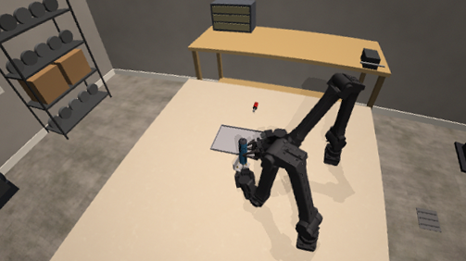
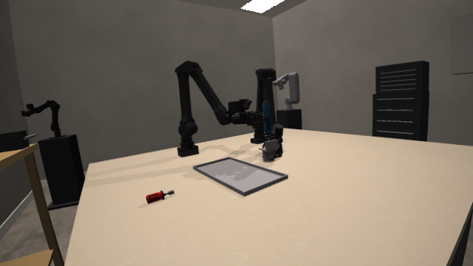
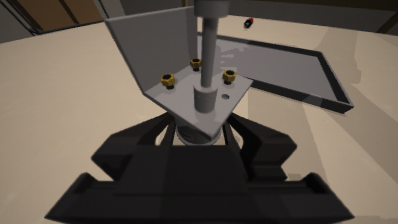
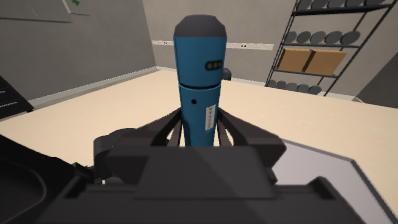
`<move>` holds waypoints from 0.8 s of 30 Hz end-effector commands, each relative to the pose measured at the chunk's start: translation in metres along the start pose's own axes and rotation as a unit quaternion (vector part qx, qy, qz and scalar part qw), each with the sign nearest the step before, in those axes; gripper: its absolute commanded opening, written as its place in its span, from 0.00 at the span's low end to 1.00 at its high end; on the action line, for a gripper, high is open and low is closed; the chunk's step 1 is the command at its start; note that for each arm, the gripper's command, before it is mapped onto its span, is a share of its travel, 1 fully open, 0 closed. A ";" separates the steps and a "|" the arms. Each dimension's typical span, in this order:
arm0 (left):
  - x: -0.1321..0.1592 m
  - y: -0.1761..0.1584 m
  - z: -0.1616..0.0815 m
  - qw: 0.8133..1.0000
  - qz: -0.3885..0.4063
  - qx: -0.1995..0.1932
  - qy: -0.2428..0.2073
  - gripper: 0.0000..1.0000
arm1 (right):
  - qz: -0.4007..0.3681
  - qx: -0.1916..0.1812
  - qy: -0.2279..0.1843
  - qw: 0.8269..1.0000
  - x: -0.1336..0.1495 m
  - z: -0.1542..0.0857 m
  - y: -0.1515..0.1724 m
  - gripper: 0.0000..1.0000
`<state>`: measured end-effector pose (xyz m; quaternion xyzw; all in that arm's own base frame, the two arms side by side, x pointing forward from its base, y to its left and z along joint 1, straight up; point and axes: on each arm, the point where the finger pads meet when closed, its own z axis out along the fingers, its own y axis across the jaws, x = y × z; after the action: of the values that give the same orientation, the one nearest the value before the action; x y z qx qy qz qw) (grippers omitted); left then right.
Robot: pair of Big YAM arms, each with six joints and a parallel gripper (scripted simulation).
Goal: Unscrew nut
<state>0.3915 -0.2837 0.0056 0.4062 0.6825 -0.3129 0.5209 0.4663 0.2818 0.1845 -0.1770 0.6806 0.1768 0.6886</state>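
The joint module (image 3: 192,136) (image 2: 273,151) (image 1: 239,173) stands upright on the table with the grey L-shaped bracket (image 3: 150,55) on top. My left gripper (image 3: 199,112) (image 2: 278,142) (image 1: 243,175) is shut on the module's round body below the plate. Three brass nuts (image 3: 167,79) (image 3: 195,63) (image 3: 229,76) show on the plate. My right gripper (image 4: 199,111) (image 2: 261,121) (image 1: 251,147) is shut on the blue nut driver (image 4: 200,75) (image 2: 265,115) (image 1: 242,149). It holds the driver upright, and the driver's socket (image 3: 205,98) sits down on the plate's near corner and hides what is under it.
A shallow grey tray (image 1: 216,137) (image 2: 240,192) (image 3: 335,80) lies just beyond the module. A small red-handled screwdriver (image 1: 255,106) (image 2: 155,196) (image 3: 248,22) lies farther out on the table. A wooden bench and a shelf rack stand off the table.
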 end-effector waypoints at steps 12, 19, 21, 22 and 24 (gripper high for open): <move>-0.015 -0.004 0.002 1.000 0.013 0.003 -0.018 0.59 | -0.001 -0.004 -0.031 1.000 -0.017 0.009 0.006 0.42; -0.015 -0.004 0.002 1.000 0.013 0.003 -0.018 0.59 | -0.001 -0.004 -0.037 0.999 -0.023 0.008 0.006 0.42; -0.015 -0.004 0.002 1.000 0.013 0.003 -0.018 0.59 | -0.002 -0.004 -0.028 1.000 -0.013 0.007 0.006 0.42; -0.015 -0.004 0.002 1.000 0.013 0.003 -0.018 0.59 | -0.002 -0.004 -0.026 1.000 -0.010 0.007 0.006 0.42; -0.015 -0.004 0.002 1.000 0.013 0.003 -0.018 0.59 | -0.002 -0.004 -0.029 1.000 -0.012 0.006 0.006 0.42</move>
<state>0.3915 -0.2837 0.0056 0.4062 0.6825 -0.3129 0.5209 0.4672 0.2822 0.1824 -0.1757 0.6773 0.1776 0.6920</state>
